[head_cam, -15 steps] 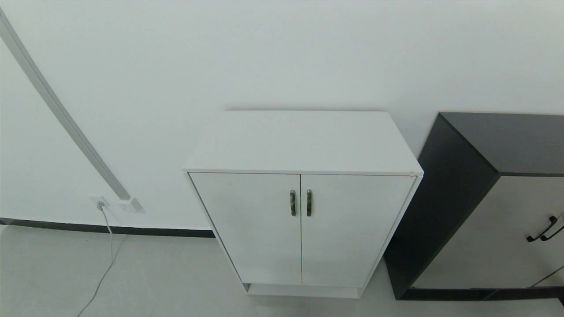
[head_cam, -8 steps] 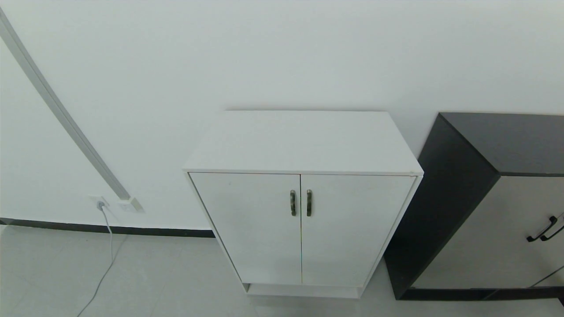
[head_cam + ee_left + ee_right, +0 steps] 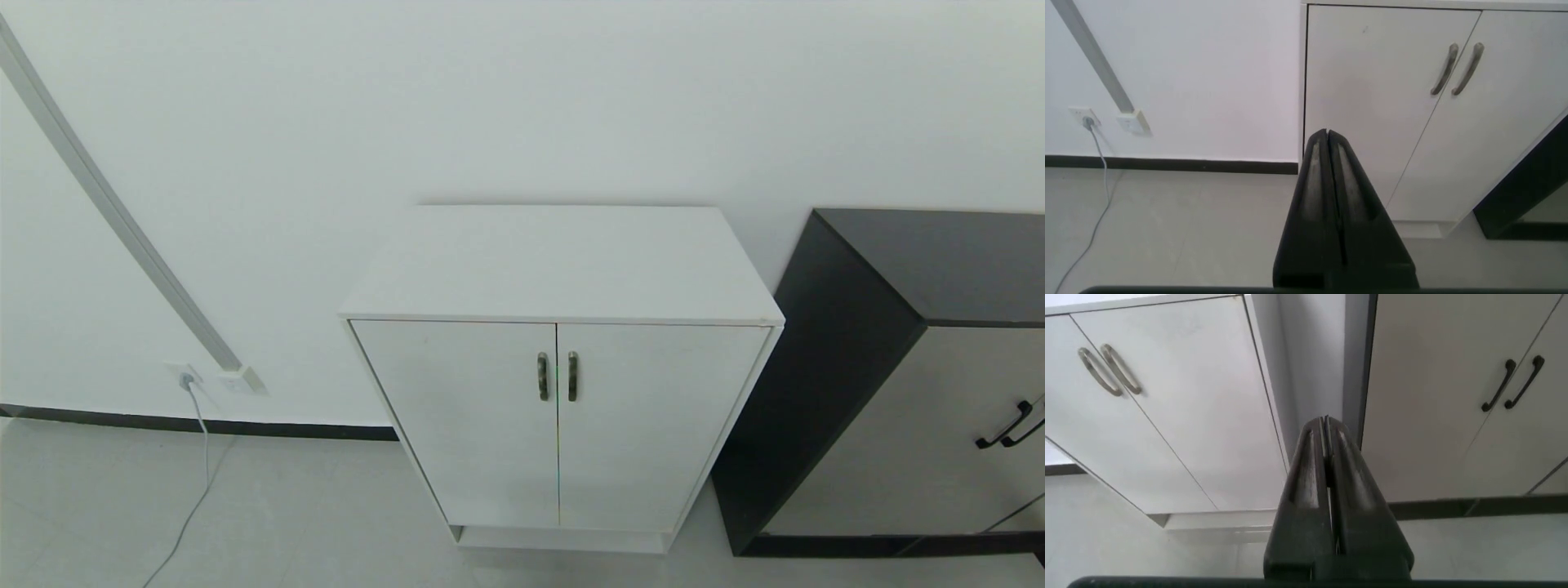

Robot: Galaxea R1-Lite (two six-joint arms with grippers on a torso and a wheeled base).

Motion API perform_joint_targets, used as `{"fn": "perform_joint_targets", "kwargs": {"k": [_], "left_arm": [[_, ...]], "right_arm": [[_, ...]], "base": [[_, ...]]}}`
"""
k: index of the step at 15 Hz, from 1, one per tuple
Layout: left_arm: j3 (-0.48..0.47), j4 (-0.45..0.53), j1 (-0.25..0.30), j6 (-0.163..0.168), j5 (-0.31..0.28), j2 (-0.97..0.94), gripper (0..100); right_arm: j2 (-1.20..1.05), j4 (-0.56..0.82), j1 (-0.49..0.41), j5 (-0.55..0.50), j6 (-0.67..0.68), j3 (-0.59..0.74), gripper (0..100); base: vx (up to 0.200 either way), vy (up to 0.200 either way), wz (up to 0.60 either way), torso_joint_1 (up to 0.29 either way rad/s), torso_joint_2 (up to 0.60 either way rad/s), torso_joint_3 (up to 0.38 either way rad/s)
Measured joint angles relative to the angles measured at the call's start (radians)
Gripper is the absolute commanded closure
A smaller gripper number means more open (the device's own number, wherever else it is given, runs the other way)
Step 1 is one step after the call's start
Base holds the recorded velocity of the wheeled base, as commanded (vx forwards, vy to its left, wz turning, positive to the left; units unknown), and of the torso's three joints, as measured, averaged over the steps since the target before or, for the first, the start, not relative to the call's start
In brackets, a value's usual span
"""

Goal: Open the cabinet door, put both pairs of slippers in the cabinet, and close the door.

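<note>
A white two-door cabinet (image 3: 559,392) stands against the wall with both doors closed. Two metal handles (image 3: 557,376) sit side by side at the seam between the doors. In the left wrist view my left gripper (image 3: 1328,139) is shut with nothing in it, held low and back from the cabinet's left door (image 3: 1372,98). My right gripper (image 3: 1325,425) is shut and empty too, facing the gap between the white cabinet (image 3: 1176,400) and the neighbouring one.
A black cabinet (image 3: 890,376) with pale doors and black handles (image 3: 1011,425) stands close on the right. A wall socket with a grey cable (image 3: 196,457) and a slanted wall duct (image 3: 114,212) lie to the left. Bare grey floor stretches in front.
</note>
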Motion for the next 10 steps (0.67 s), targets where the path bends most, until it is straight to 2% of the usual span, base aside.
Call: {"fn": "perform_joint_targets", "kwargs": {"k": [3,5,10], "left_arm": [[0.000,0.000,0.000,0.000,0.000,0.000,100],[0.000,0.000,0.000,0.000,0.000,0.000,100],[0.000,0.000,0.000,0.000,0.000,0.000,100]], "right_arm": [[-0.001,0.005,0.001,0.060,-0.080,-0.001,100],[-0.002,0.004,0.001,0.097,-0.054,0.000,100],[-0.002,0.003,0.001,0.101,-0.038,0.001,100]], "base": [[0.000,0.000,0.00,0.000,0.00,0.000],[0.000,0.000,0.00,0.000,0.00,0.000],[0.000,0.000,0.00,0.000,0.00,0.000]]}}
